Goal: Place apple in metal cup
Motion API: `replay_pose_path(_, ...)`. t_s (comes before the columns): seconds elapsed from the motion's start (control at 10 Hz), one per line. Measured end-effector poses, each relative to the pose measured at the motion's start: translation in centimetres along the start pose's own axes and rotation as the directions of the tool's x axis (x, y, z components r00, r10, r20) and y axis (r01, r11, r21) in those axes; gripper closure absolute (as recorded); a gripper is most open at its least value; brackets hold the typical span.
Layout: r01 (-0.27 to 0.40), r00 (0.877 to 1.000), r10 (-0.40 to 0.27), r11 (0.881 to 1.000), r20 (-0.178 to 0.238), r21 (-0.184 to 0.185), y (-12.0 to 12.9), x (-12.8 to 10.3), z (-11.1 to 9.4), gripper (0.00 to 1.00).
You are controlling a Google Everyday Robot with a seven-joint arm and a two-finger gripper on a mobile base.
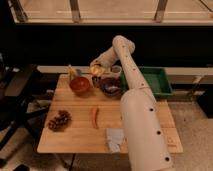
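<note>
The apple [96,70], yellow-orange, is at the tip of my gripper [97,68] at the back of the wooden table [75,137], between the orange bowl and the dark purple bowl. The gripper is opening at the apple, just above the table things. A small dull grey cup, the metal cup [94,80], shows directly below the apple, partly hidden by the gripper. My arm comes in from the lower right, bends high at the back and hides the table's right side.
An orange bowl [80,85] stands to the left of the cup and a dark purple bowl [110,86] to its right. A pale cream cup [116,70] and a green tray [156,81] are at the back right. A long red pepper [95,117], dark grapes [59,120] and a grey cloth [115,138] lie in front.
</note>
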Motion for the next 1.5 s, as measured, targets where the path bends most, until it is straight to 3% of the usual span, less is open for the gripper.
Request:
replay_pose_path(0.4,0.006,1.000,-0.006,1.000,0.021,0.013,0.2,-0.1,0.5,0.36)
replay_pose_path(0.5,0.009,1.000,-0.009,1.000,0.024,0.014,0.2,-0.3,0.6,0.33)
replay_pose_path(1.5,-0.024,1.000,0.023,0.998,0.016,0.053,0.4,0.5,-1.3,0.33)
